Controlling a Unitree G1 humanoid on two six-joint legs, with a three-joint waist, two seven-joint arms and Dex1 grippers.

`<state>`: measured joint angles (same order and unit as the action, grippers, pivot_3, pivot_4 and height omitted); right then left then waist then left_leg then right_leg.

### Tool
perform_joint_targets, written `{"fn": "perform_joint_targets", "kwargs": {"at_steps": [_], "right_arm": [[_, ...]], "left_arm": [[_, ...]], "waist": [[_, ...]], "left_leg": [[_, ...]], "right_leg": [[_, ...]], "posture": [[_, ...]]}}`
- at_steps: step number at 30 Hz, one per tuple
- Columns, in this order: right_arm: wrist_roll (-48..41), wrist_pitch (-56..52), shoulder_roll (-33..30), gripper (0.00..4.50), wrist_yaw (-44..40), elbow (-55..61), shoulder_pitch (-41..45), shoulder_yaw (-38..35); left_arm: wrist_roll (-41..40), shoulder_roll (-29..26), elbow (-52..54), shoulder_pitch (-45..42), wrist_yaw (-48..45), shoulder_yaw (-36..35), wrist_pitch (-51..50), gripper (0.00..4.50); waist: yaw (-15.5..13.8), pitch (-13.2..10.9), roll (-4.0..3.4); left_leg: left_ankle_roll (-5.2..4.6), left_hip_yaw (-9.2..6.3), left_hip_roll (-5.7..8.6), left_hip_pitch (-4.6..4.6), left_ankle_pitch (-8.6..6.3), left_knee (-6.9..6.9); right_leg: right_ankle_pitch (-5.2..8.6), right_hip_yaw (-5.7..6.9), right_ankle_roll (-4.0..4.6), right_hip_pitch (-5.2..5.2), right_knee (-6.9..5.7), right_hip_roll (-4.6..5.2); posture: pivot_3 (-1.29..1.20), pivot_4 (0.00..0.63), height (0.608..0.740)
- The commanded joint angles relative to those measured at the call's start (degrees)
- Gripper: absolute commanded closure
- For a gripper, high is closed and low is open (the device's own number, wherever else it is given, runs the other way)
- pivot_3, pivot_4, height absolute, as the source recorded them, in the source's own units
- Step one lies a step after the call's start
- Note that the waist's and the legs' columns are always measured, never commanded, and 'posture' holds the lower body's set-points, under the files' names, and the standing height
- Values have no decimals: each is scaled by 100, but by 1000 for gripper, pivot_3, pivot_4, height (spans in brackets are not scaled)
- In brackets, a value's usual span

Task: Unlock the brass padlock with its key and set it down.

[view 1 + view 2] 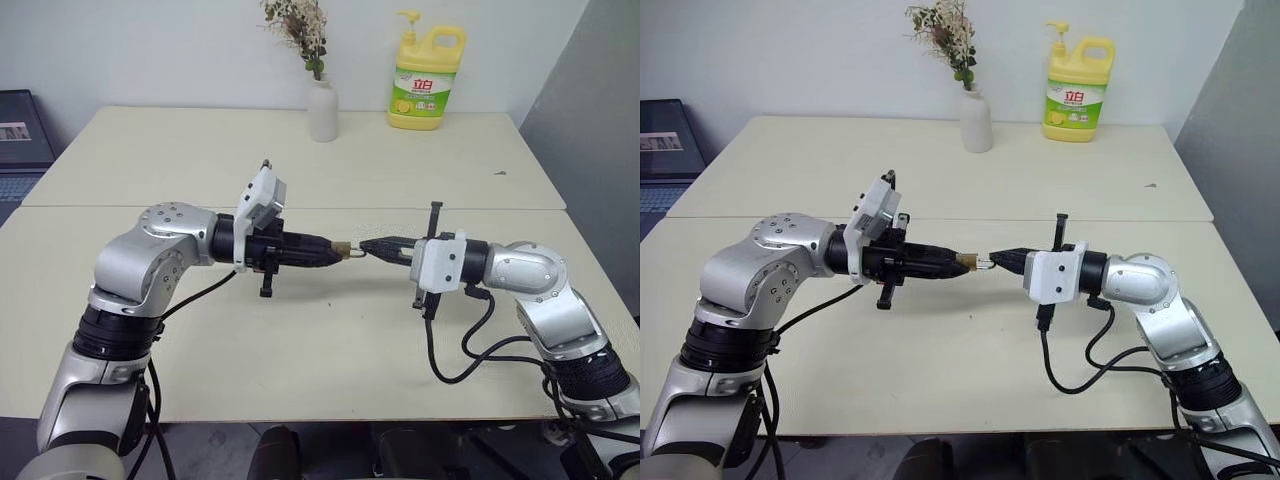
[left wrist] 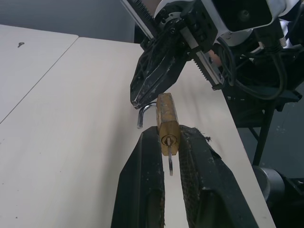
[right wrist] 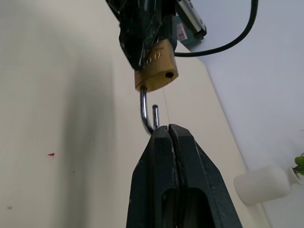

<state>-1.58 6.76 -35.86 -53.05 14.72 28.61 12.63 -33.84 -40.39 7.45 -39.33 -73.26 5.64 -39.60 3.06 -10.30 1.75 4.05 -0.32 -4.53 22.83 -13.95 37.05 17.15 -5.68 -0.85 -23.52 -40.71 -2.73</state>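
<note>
Padlock: the brass padlock [image 2: 167,124] is held above the table [image 1: 330,350], nearer than the white vase [image 1: 322,108], so both arms can work it.
Left gripper [image 2: 168,142]: clamped on the padlock's body, steadying it.
Shackle: its free leg is out of the body, so the lock appears open.
Right gripper [image 3: 167,130]: pressed together at the shackle's bend, apparently pinching it.
Key [image 2: 170,161]: a thin silver piece is seen at the keyway.
Remaining: setting down.
</note>
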Motion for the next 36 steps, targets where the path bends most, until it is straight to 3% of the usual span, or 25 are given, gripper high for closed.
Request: {"fn": "perform_joint_targets", "kwargs": {"at_steps": [1,36], "right_arm": [[-203,175,-45,4500,-227,13,116,-30],[-446,29,-83,4500,-618,256,-183,-52]], "left_arm": [[-100,-63,201,-73,-48,-127,50,4359],[-191,-107,211,-39,21,-127,-7,4359]], "waist": [[0,0,0],[1,0,0]], "left_leg": [[0,0,0,0,0,0],[0,0,0,0,0,0]], "right_leg": [[0,0,0,0,0,0],[2,0,-3,0,0,0]], "posture": [[0,150,740],[0,150,740]]}}
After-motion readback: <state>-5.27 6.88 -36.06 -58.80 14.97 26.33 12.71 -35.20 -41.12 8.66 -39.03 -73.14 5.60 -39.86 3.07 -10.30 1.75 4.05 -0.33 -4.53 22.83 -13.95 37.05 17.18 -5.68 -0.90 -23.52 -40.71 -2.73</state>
